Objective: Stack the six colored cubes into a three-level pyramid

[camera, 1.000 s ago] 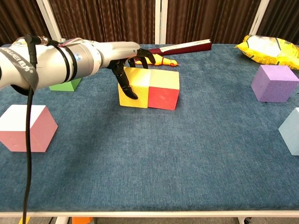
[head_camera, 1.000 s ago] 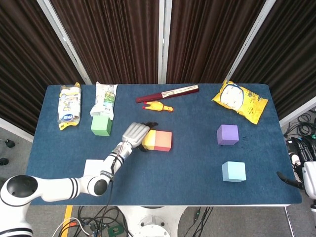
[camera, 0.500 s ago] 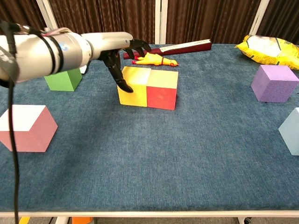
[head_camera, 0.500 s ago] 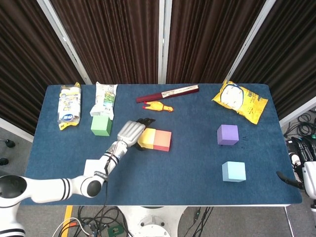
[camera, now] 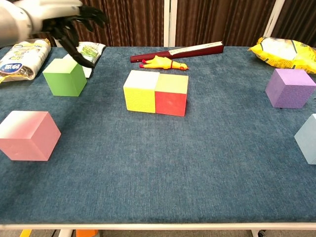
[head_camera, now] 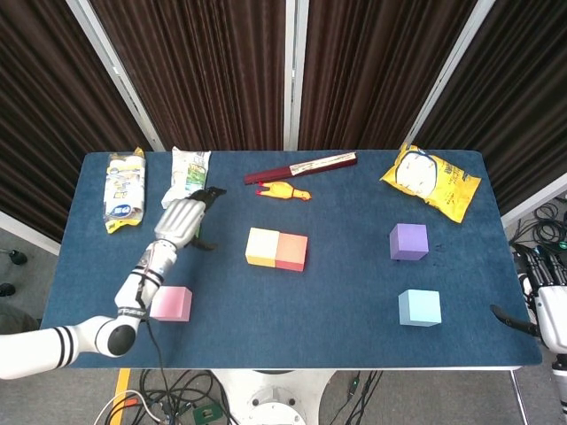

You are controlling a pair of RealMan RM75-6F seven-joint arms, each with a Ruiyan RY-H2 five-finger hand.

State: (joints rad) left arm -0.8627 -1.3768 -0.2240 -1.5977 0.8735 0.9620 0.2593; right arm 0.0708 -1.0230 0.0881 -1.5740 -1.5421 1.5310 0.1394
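Now we have pulled our left hand (camera: 69, 22) off the yellow cube (head_camera: 261, 246), which sits touching the red cube (head_camera: 291, 251) mid-table, and swung it left over the green cube (camera: 64, 76), fingers spread and empty. Base pair looks set; green is likely next. Pink cube (head_camera: 171, 304) waits near-left, purple cube (head_camera: 408, 241) and blue cube (head_camera: 419, 307) right. The right hand (head_camera: 542, 301) is open.
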